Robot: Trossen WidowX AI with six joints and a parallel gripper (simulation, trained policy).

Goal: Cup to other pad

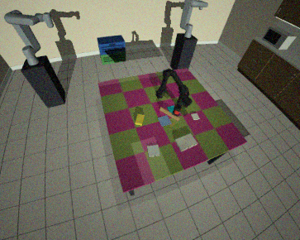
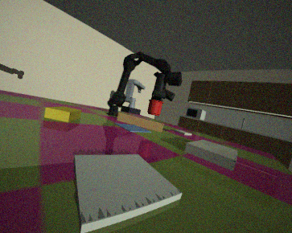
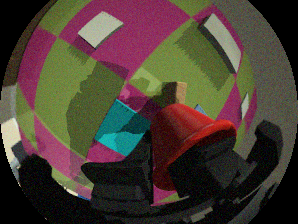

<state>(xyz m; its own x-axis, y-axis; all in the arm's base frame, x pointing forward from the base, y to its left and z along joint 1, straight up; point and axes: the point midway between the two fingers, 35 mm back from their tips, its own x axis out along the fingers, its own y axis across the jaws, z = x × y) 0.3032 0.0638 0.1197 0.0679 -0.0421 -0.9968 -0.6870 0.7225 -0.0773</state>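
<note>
The red cup [image 1: 177,112] [image 2: 155,108] [image 3: 175,127] is in the air, close to upright in the exterior view. My gripper [image 2: 157,100] [image 3: 153,132] is shut on its wall, with the rim beside the right finger in the wrist view. The teal pad [image 1: 170,108] [image 3: 120,128] lies beside and below the cup, partly in shadow. The blue pad [image 1: 164,121] [image 2: 132,128] lies on the other side of a wooden bar [image 1: 168,113] [image 2: 141,121] [image 3: 180,93], with nothing standing on it. The inside of the cup and the marbles cannot be seen.
A yellow block [image 1: 139,120] [image 2: 58,114] lies beyond the blue pad. A small white tile [image 1: 195,117] [image 3: 100,30], a grey-white box [image 1: 186,142] [image 2: 211,153] and a flat white slab [image 1: 154,151] [image 2: 121,181] also lie on the checkered table. The wooden bar lies between the two pads.
</note>
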